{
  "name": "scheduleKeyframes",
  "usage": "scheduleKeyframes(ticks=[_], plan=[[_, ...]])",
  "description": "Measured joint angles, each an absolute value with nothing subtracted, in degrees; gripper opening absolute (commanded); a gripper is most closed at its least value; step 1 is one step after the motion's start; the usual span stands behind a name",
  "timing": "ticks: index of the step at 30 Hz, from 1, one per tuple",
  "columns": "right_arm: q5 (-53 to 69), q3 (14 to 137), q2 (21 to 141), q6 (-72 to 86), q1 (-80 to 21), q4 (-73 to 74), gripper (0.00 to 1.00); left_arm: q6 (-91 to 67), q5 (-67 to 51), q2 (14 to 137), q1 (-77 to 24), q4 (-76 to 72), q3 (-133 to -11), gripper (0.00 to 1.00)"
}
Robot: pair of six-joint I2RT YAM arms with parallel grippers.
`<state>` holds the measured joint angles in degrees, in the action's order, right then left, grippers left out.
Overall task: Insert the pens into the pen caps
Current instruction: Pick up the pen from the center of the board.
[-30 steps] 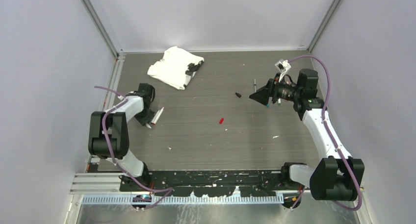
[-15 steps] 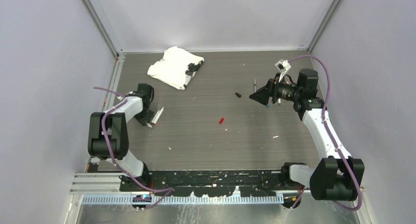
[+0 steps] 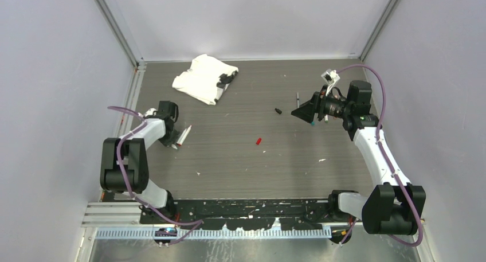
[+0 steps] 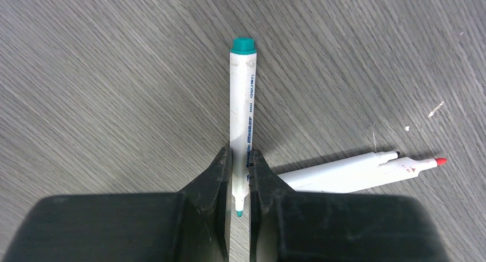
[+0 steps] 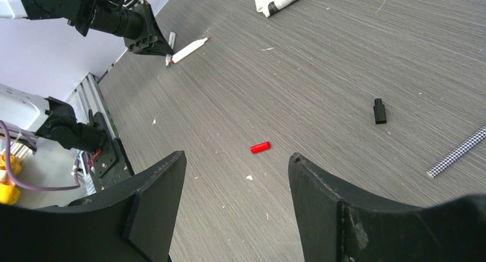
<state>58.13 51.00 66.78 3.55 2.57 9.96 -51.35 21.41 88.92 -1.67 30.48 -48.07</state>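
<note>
Top external view: the left gripper [image 3: 171, 137] sits low over the pens [image 3: 182, 135] on the left of the table [image 3: 240, 170]. The right gripper [image 3: 302, 112] hangs far right, and the red cap [image 3: 258, 141] and black cap [image 3: 278, 110] lie between them. Left wrist view: the fingers [image 4: 220, 173] pinch the teal pen [image 4: 242, 101] close to its tip, so once lifted it may pivot, slip, or drag the two pens [image 4: 355, 173] beside it. Right wrist view: the jaws stand wide apart, holding nothing, well to the right of the red cap. No tray or box shows, and neither cap has a pen in it.
</note>
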Motion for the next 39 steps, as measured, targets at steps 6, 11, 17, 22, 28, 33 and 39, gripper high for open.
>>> scheduleKeyframes(ticks=[6, 11, 17, 22, 28, 33, 39], plan=[[58.15, 51.03, 66.78, 3.55, 2.57, 9.98, 0.72, -49.8, 19.92, 85.12, -1.5, 28.05, -44.42, 0.01], [58.15, 51.03, 66.78, 3.55, 2.57, 9.98, 0.72, -47.86, 17.45, 78.48, -1.5, 28.03, -39.4, 0.01], [58.17, 51.03, 66.78, 3.53, 2.57, 9.98, 0.72, -45.82, 15.07, 70.35, -1.5, 27.88, -38.04, 0.01], [58.33, 51.03, 66.78, 2.9, 2.57, 10.02, 0.72, -44.45, 9.28, 63.83, -1.54, 25.23, -35.99, 0.01], [59.11, 51.03, 66.78, -2.35, 2.0, 12.38, 0.72, -42.48, -6.9, 57.84, -1.76, 17.21, -29.87, 0.01], [60.18, 51.0, 66.74, -12.19, 0.14, 16.27, 0.72, -41.95, -19.77, 57.12, -4.29, 9.52, -27.33, 0.01], [60.66, 49.56, 65.91, -33.23, -3.36, 25.15, 0.71, -41.56, -32.1, 67.33, -14.48, -2.31, -28.49, 0.01]])
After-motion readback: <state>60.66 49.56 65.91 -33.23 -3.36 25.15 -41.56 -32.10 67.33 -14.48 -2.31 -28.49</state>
